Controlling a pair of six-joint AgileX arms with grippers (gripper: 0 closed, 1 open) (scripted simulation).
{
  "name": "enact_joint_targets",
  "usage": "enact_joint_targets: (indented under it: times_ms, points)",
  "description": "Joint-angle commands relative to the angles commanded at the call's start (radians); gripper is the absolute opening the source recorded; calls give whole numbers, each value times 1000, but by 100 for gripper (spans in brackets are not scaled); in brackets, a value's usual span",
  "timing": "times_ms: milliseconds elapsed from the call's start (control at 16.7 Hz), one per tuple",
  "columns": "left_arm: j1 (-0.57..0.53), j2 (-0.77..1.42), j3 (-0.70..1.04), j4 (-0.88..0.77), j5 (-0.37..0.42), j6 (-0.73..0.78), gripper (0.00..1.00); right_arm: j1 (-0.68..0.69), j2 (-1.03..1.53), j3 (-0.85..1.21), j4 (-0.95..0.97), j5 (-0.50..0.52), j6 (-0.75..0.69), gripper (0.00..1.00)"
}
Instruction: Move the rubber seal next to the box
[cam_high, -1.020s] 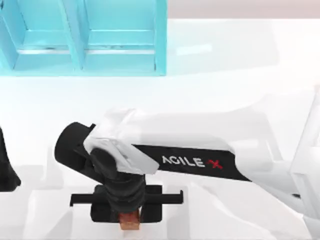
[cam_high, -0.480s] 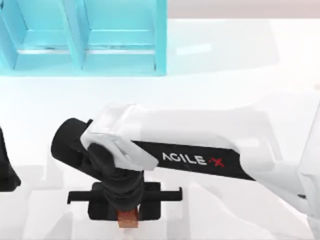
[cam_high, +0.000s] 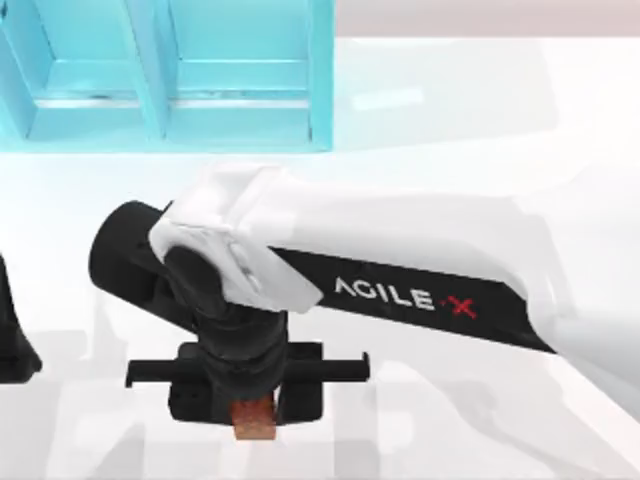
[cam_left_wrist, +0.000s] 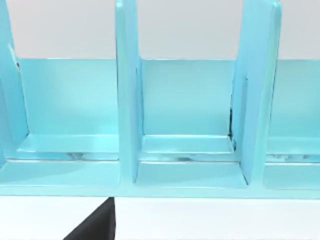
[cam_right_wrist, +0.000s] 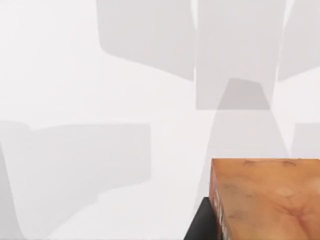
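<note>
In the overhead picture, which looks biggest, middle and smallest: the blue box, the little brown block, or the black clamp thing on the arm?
As they look in the top view:
1. Box, largest, though cut off at the picture's edge.
2. Right gripper, nearer the camera, so it looks enlarged.
3. Rubber seal, smallest, partly hidden under the gripper.

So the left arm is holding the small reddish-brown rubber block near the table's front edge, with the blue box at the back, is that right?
Not quite: the right gripper holds the small reddish-brown rubber seal block, as the top view shows. The left arm is parked at the table's left edge. The light blue compartmented box does stand at the back.
</note>
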Motion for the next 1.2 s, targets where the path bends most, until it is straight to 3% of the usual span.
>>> enact_joint_targets:
  times_ms: [360, 1200]
  points:
    - [0, 0, 0, 0, 0, 0, 100, -89, -68, -67, -19, -2, -92, 0]
    - [0, 0, 0, 0, 0, 0, 100, -812, -515, -384, -112, -2, -822, 0]
